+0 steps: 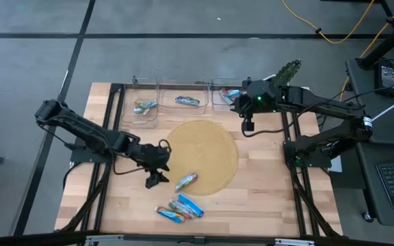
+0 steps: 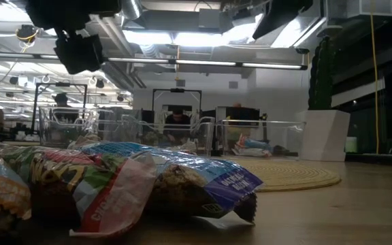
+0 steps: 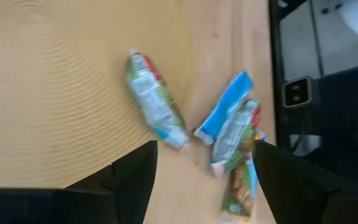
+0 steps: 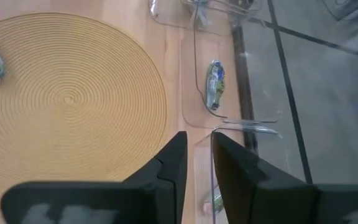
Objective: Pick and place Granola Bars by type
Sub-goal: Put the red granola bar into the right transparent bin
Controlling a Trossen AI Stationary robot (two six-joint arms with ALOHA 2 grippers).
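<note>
1. Left gripper (image 1: 157,174): over the bare wood just beside the round tan mat (image 1: 200,137), near its front-left edge; fingers (image 3: 132,180) spread wide apart, holding nothing
2. Right gripper (image 4: 196,162): at the far right of the table, over the right-hand clear bin (image 1: 223,96); fingers nearly together with a narrow gap, nothing between them
3. Granola bar, multicoloured (image 1: 186,181): lying on the front edge of the mat, just beside the left gripper
4. Granola bars, loose cluster (image 1: 180,208): on the wood in front of the mat, overlapping one another; one blue wrapper (image 3: 224,115) on top
5. Clear bins along the far edge: one bar in the left bin (image 1: 143,106), one in the middle bin (image 1: 187,101), wrapped bars in the right-hand one
</note>
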